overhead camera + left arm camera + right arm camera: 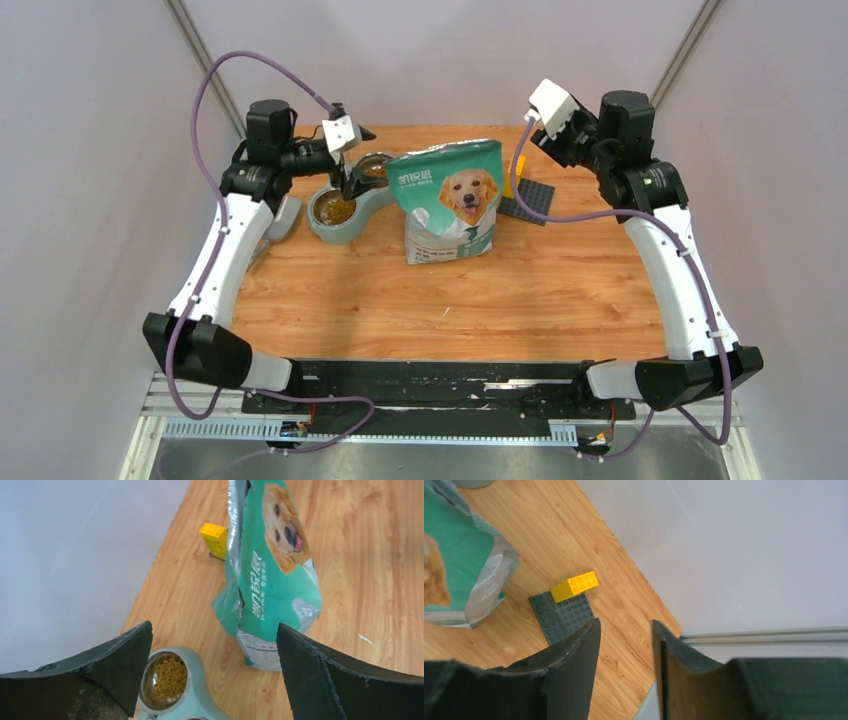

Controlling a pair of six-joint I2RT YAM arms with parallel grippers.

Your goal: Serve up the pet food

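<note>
The wooden tabletop (450, 300) carries a dog-printed green bag (450, 200), upright at mid-width toward the far edge. The left hand (214, 627) hangs spread wide and empty over the far-left corner. The right hand (625, 624), fingers slightly apart, pinches nothing above the far-right corner. A double bowl (322, 232) sits near the far-left corner. A dark baseplate (564, 615) touches a yellow brick (575, 586) by the far edge. The pet food (338, 210) lies in both of the bowl's cups.

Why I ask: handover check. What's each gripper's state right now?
Left gripper: wide open, empty.
Right gripper: partly open, empty.
</note>
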